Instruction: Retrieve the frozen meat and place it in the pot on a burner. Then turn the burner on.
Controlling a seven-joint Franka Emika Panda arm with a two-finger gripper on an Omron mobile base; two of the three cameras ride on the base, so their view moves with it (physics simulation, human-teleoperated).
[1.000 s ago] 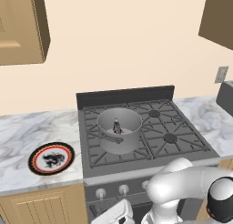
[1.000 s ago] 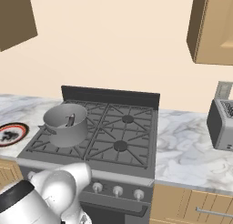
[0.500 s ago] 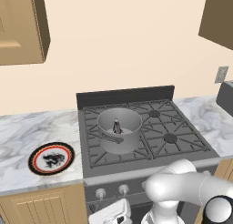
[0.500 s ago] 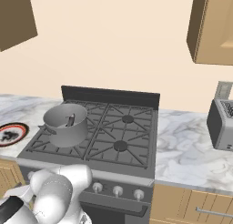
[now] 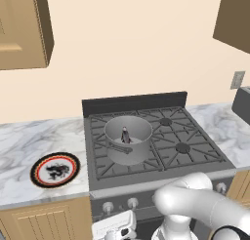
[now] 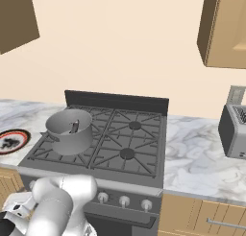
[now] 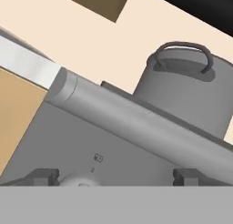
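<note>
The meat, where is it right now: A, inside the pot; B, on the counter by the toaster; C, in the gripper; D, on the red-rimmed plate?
A: the meat shows as a small dark lump inside the pot on the stove's front left burner.

1. My arm [image 5: 205, 207] is glossy white, built of thick rounded tube segments, seen below the stove [image 5: 146, 136] front.
2. A dark, near-black joint ring [image 5: 233, 232] closes the segment at the lower corner.
3. My pincer [image 7: 116, 175] ends in two small dark grey, blocky fingertips [image 7: 43, 175].
4. My hand housing [image 5: 114, 228] is a white, boxy block with dark detailing.
</note>
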